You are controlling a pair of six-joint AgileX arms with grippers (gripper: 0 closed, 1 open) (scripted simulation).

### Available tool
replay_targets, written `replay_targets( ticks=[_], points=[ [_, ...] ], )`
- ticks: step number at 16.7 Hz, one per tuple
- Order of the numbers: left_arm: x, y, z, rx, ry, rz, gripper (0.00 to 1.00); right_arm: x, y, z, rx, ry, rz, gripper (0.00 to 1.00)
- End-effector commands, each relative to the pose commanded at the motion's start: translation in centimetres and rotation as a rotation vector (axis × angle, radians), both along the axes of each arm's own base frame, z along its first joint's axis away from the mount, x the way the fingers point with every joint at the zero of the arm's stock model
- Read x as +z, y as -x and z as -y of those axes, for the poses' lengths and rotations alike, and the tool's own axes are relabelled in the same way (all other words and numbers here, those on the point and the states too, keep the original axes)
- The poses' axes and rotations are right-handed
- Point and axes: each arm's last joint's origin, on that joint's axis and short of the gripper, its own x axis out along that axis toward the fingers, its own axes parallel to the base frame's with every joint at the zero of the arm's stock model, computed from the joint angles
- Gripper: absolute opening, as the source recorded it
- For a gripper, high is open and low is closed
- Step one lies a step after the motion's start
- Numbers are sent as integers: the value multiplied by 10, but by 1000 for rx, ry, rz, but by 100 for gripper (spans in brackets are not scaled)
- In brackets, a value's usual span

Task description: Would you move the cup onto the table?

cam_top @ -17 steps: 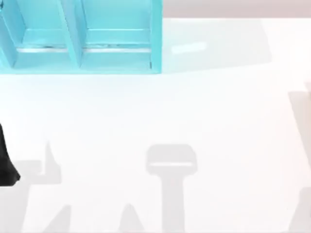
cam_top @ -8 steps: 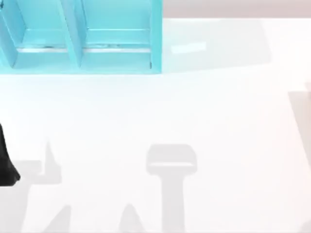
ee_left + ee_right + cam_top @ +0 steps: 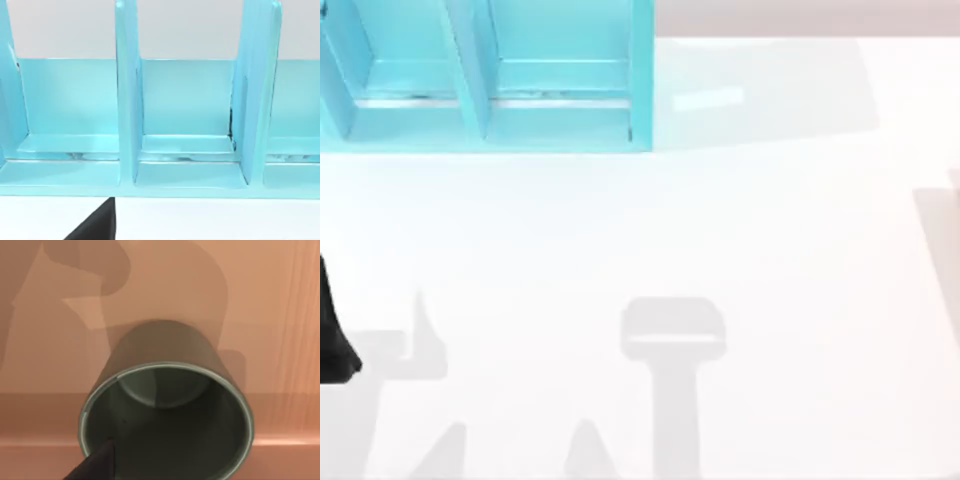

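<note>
Cup first: a dark grey-green cylindrical cup [image 3: 165,410] with a pale rim shows in the right wrist view, its open mouth turned toward the camera, standing on a pinkish-tan surface [image 3: 260,315] that is not the white tabletop. It looks upright and untouched, with shadows falling across the surface behind it. A dark finger [image 3: 95,465] of the right gripper juts in just in front of the cup's rim, close to it or touching it; whether that gripper is spread or closed cannot be told from this view, and nothing shows it holding the cup.

The broad, plain white, smooth table [image 3: 650,230] lies bare in the top view, crossed only by grey shadows of the arms. A turquoise compartmented shelf unit [image 3: 490,80] stands at the table's far left, its open bays facing the near side. The left arm [image 3: 332,340] waits at the table's left edge, well apart from the shelf unit; its wrist camera looks straight into the shelf's bays, and a single dark finger [image 3: 97,225] shows low in that view, so its grip state cannot be told either.

Judging by this, the task has hardly begun: the cup sits off the table, and the right gripper seems lined up on it so as to close on its wall and carry it over to the white surface
</note>
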Motion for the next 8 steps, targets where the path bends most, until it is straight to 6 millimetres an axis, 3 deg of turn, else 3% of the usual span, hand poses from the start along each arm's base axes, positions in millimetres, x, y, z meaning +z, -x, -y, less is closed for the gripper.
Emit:
replay_targets(
  ticks=[5, 8],
  points=[
    [0, 0, 0, 0, 0, 0, 100, -42, 3, -2, 0, 1, 1, 100],
    [0, 0, 0, 0, 0, 0, 100, -47, 4, -2, 0, 0, 0, 100]
  ],
)
